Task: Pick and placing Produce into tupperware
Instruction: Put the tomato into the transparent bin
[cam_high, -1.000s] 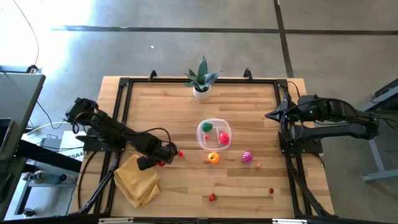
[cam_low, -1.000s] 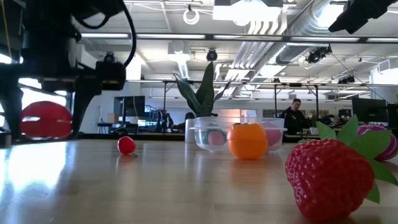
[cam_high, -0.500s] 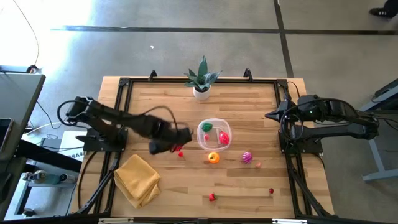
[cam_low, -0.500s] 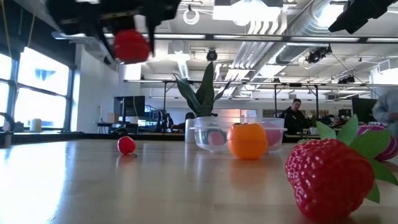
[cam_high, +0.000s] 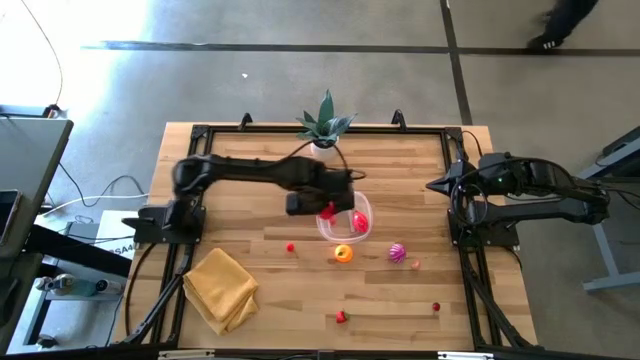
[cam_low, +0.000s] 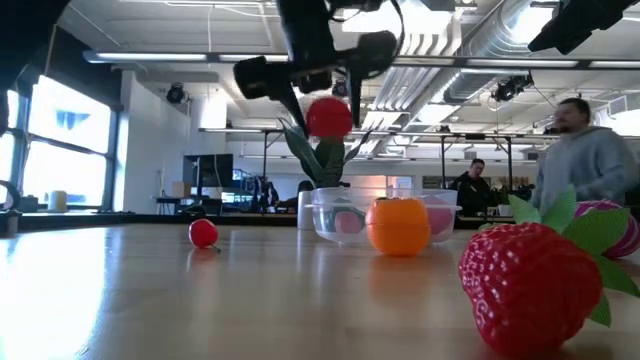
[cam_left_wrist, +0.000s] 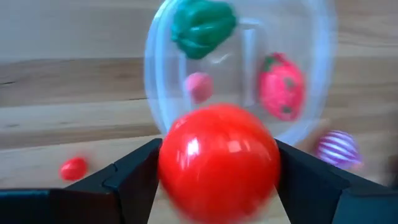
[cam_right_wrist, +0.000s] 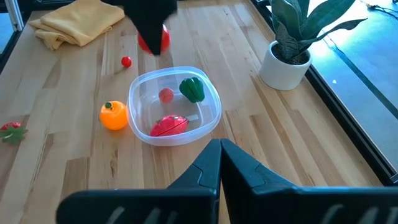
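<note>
1. The tub (cam_high: 344, 216) sits mid-table and already holds a green piece (cam_right_wrist: 192, 89), a red strawberry-like piece (cam_right_wrist: 168, 125) and a small pink one (cam_right_wrist: 165, 95).
2. The left gripper (cam_high: 322, 206) hangs above the tub's near edge, clamped on a red ball (cam_left_wrist: 218, 162); I'd judge carrying it to the tub is the step in hand.
3. The right gripper (cam_right_wrist: 219, 163) waits closed and empty at the table's right edge.
4. Left on the table: an orange (cam_high: 343, 254), a magenta piece (cam_high: 397, 252), a strawberry (cam_low: 535, 280) and several small red bits.
5. No readable writing or labels.
</note>
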